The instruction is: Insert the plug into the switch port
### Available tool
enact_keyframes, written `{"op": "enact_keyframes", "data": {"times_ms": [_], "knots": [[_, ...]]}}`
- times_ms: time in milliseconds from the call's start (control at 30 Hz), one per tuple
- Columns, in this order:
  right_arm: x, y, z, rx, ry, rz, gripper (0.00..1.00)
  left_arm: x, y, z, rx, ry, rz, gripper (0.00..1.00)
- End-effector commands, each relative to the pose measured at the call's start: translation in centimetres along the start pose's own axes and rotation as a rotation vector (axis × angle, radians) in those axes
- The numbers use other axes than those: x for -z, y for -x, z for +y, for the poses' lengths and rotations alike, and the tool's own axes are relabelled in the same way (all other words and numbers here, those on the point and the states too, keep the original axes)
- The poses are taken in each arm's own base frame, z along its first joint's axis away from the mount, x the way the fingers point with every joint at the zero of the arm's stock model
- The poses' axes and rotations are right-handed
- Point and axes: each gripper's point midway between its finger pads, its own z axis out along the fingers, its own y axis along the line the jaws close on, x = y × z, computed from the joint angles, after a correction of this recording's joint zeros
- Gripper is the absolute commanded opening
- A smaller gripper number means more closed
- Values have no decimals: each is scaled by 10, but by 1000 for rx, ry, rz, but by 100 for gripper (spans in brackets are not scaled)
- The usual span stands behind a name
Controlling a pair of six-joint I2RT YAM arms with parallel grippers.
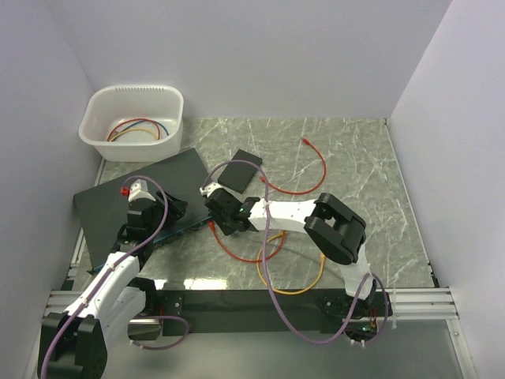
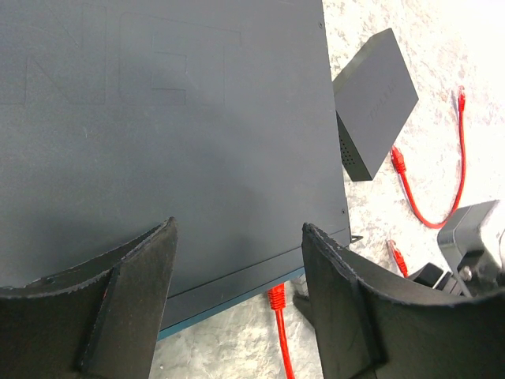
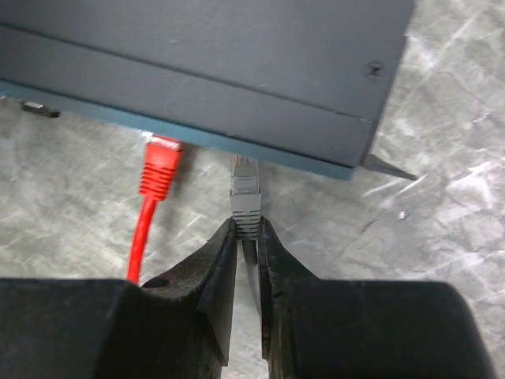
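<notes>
The switch [image 1: 142,189] is a flat black slab with a teal-blue front face [image 3: 197,136]; its ports are hidden under the edge. The red plug [image 3: 160,170] stands against that face with its tip out of sight inside it, and its cable trails back over the table. It also shows between the left fingers as the red plug [image 2: 276,298]. My right gripper [image 3: 246,225] is shut on a grey plug [image 3: 245,197], whose tip touches the face just right of the red one. My left gripper [image 2: 238,229] hangs open over the switch's front edge [image 2: 229,308], holding nothing.
A small black box [image 1: 239,170] lies off the switch's right corner. Loose red cable [image 1: 312,170] and an orange-yellow cable [image 1: 304,288] curl over the marble table. A white bin [image 1: 132,122] with cables stands at the back left. Walls close both sides.
</notes>
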Motion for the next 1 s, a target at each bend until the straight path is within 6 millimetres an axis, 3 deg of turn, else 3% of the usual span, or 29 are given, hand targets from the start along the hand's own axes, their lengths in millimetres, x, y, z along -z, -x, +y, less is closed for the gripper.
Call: {"op": "enact_keyframes", "data": {"times_ms": [0, 267, 433, 633, 800, 967], "knots": [[10, 24, 12, -5, 17, -75, 0, 1, 8, -6, -4, -34, -36, 69], [1, 31, 6, -35, -31, -72, 0, 1, 7, -5, -4, -33, -35, 69], [-5, 37, -8, -75, -75, -76, 0, 1, 7, -6, -4, -35, -35, 69], [-9, 30, -21, -90, -101, -50, 0, 2, 8, -6, -4, -37, -37, 69], [-6, 33, -24, -135, -99, -61, 0, 1, 7, -6, -2, -37, -35, 69], [-6, 43, -13, -183, -71, -65, 0, 2, 8, -6, -2, -37, -37, 69]]}}
